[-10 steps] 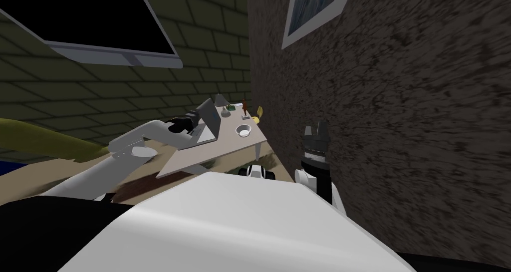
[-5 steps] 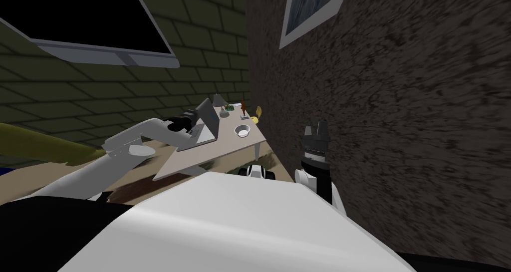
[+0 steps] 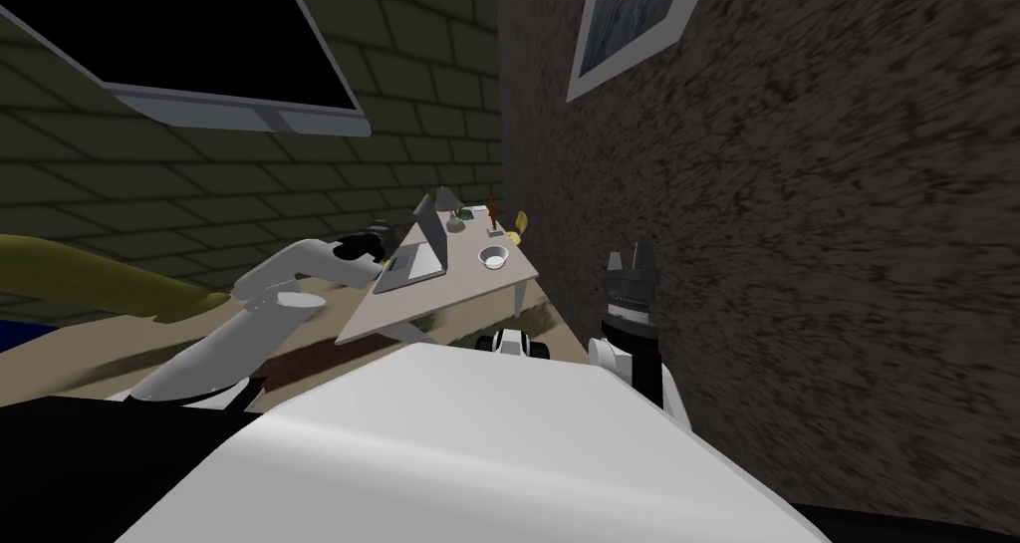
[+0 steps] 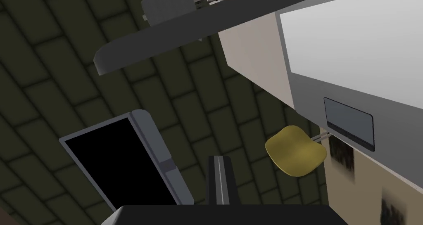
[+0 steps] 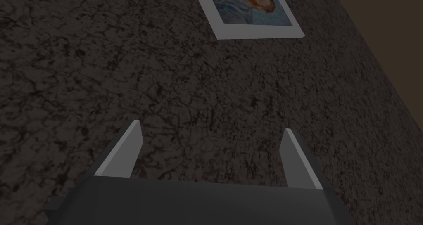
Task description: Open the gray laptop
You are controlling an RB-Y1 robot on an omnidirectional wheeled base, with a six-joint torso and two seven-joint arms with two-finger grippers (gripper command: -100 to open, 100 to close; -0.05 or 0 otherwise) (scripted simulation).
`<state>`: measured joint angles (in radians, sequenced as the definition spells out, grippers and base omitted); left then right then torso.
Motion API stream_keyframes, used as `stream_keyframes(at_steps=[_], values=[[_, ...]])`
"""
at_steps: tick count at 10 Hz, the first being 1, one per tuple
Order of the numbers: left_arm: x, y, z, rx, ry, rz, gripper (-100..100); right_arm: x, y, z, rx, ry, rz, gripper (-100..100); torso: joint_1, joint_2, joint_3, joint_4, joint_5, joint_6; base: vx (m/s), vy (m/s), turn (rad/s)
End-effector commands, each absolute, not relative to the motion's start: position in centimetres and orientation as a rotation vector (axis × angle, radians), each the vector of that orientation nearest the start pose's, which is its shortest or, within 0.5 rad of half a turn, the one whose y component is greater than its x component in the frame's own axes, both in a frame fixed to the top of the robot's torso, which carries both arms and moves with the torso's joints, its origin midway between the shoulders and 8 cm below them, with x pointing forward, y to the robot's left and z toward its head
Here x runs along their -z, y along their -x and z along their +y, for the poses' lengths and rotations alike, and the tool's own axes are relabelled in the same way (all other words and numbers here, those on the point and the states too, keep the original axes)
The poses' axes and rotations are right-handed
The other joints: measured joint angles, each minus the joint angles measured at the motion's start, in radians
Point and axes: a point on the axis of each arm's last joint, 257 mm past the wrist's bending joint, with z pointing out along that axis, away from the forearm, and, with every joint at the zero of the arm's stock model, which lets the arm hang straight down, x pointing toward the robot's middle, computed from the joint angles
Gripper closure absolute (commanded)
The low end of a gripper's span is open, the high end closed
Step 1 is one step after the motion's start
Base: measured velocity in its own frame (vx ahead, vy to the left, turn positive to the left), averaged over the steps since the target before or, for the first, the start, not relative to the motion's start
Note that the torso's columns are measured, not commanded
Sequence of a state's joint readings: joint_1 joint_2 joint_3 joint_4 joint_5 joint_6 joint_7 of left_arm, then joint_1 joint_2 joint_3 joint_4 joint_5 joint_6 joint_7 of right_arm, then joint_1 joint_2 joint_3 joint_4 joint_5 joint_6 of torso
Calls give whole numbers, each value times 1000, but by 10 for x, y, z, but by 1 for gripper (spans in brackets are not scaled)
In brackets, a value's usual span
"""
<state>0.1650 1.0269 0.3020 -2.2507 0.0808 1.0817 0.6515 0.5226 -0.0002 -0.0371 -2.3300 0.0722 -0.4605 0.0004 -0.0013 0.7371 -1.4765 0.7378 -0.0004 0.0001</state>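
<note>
Now, gray laptop: is sitting open on the beige table, its lid standing up from the base, with a white bowl just beside it.
left gripper: is hovering off the table's edge, just beside the laptop's base, its fingers pressed together and clasping nothing.
right gripper: is pointing upward near the dark wall, its fingers spread apart.
</note>
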Motion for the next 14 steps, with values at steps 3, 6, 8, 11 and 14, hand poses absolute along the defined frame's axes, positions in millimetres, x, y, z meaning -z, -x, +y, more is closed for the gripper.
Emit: stream_keyframes(at_steps=[3, 6, 8, 11, 14], values=[[18, -461, 522, 688, 1444, 1038, 100, -32, -338, -285, -1207, -616, 659, 0, 1, 0, 0, 0, 0, 0, -82, 74, 15], [7, -453, 527, 630, 1431, 1048, -100, -32, -338, -285, -1207, -616, 659, 0, -4, -4, -2, -1, -1, 0, 18, -30, -32], [-1, -448, 532, 598, 1430, 1047, -100, -32, -338, -285, -1207, -616, 659, 0, -2, -3, -2, -1, -1, 0, 83, -86, -48], [-14, -441, 538, 549, 1426, 1044, -100, -32, -338, -285, -1207, -616, 659, 0, 2, 2, 1, 1, 1, 0, 77, -87, -42], [-25, -435, 543, 505, 1422, 1041, -100, -32, -338, -285, -1207, -616, 659, 0, 2, 1, 1, 0, 0, 0, 66, -69, -41]])
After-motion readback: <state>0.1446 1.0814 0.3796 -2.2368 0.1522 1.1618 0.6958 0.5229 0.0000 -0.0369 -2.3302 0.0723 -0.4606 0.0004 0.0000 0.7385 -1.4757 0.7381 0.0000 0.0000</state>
